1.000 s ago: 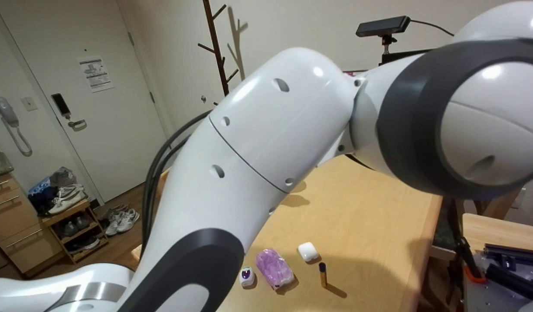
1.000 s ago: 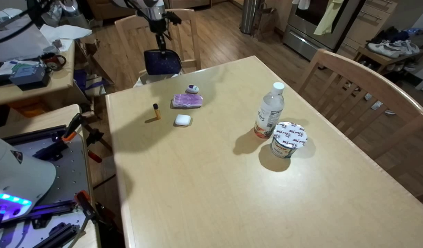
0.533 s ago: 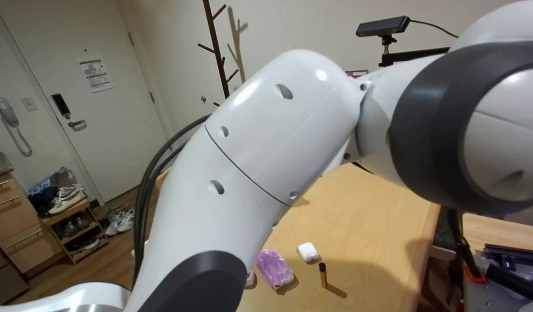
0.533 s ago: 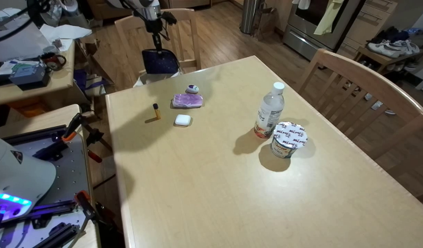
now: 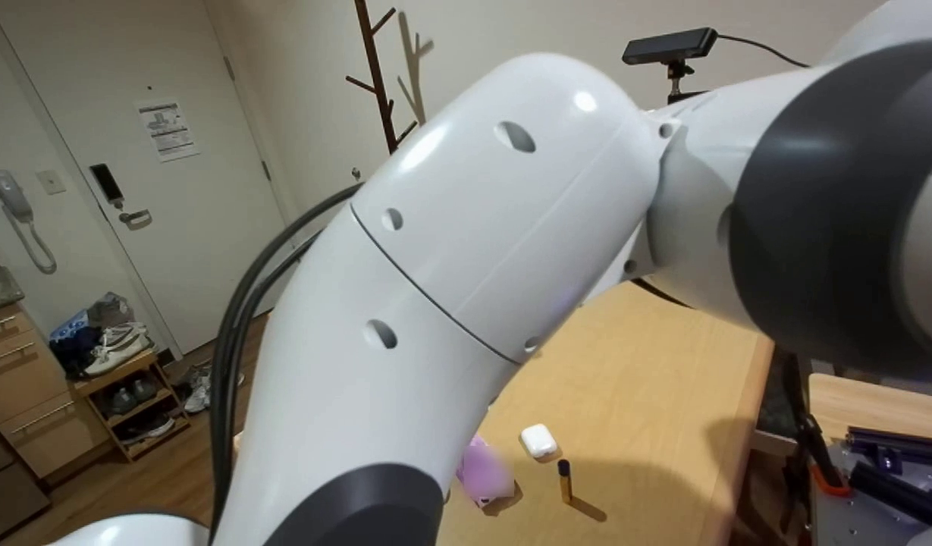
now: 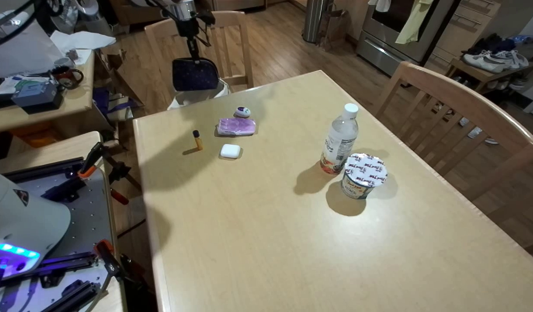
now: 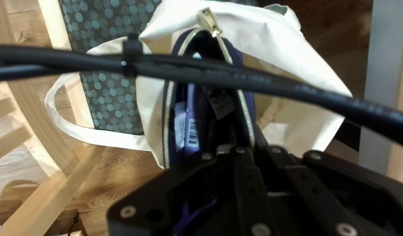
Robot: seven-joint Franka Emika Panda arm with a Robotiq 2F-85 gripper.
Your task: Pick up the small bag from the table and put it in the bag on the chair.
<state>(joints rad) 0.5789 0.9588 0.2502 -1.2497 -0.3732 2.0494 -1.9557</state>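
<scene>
Over one white bag [image 7: 280, 49], the gripper [image 6: 196, 59] pinches one small bag [image 6: 195, 77] (its top unzipped); placing looks in hand, with lowering and release likely next. One of two chairs [image 7: 111, 108] holds the white bag. Beside the white bag, the table [image 6: 266, 229] bears one each: bottle [image 6: 340, 141], tub [image 6: 362, 177], purple packet [image 6: 236, 126], white case [image 6: 230, 151], amber tube [image 6: 198, 142], purple-and-white container [image 6: 242, 112].
</scene>
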